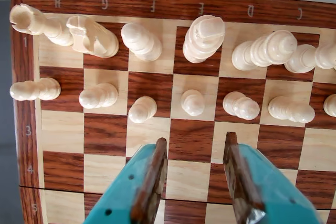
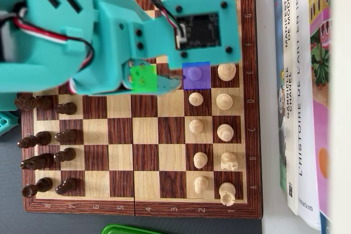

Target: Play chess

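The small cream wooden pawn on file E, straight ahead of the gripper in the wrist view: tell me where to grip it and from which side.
Grip the small cream wooden pawn at its narrow neck under the round head, coming in from the empty squares in front of it, where the open gripper already lines up. Neighbouring pawns stand close on both sides, so the fingers should likely slip into those gaps.

Rows 3 and 4 under my gripper (image 1: pixel 193 153) are bare squares; the white pawn row (image 1: pixel 193 102) blocks straight ahead, bigger pieces (image 1: pixel 203 38) behind.
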